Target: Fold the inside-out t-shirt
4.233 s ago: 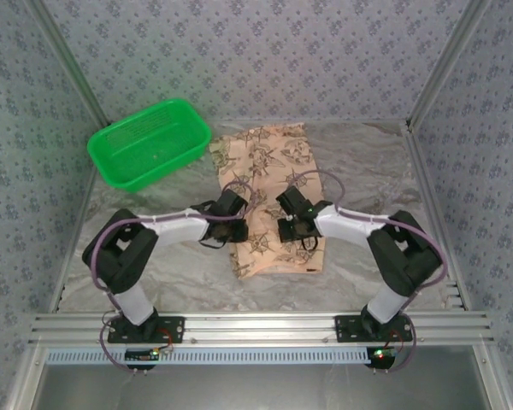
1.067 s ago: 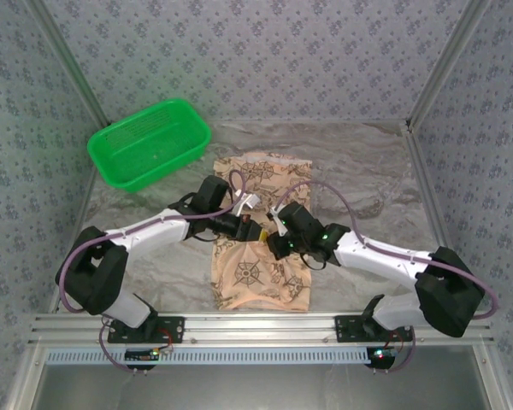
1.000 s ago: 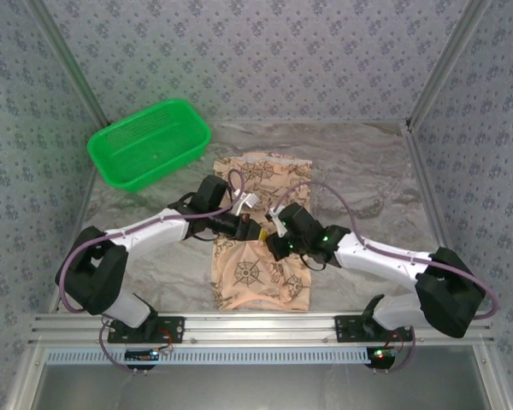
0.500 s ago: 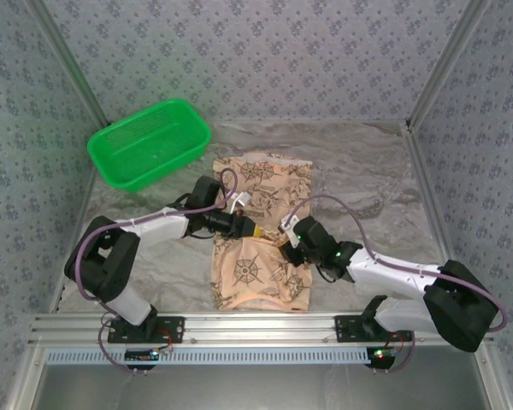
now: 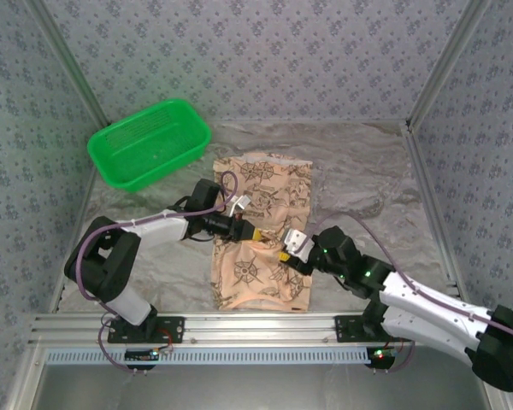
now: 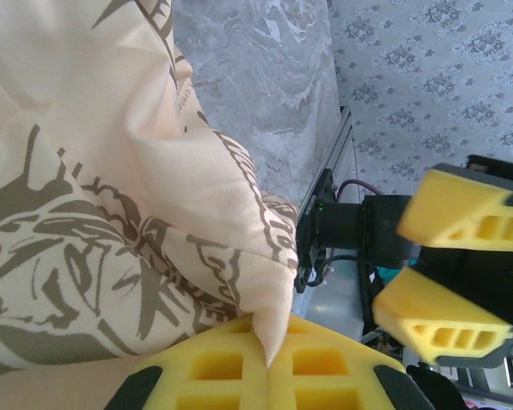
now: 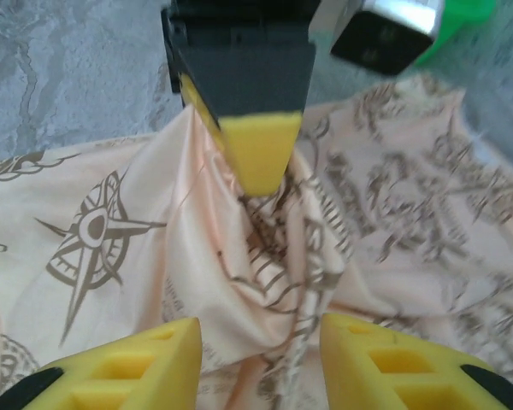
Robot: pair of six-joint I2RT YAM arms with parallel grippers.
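A: Across the middle of the grey worktop [image 5: 368,171], what lies there?
B: The t-shirt [image 5: 261,273], printed side up, folded into a tall rectangle, with a ridge of cloth lifted halfway along it.
A: And at ten o'clock from it?
B: A green basket [image 5: 145,145], near the shirt's far left corner.
A: The left pincer [image 5: 255,232]?
B: It reaches in from nine o'clock, yellow pads pressed together on that ridge.
A: The right pincer [image 5: 284,254]?
B: At four o'clock of the ridge, jaws apart, gripping nothing.
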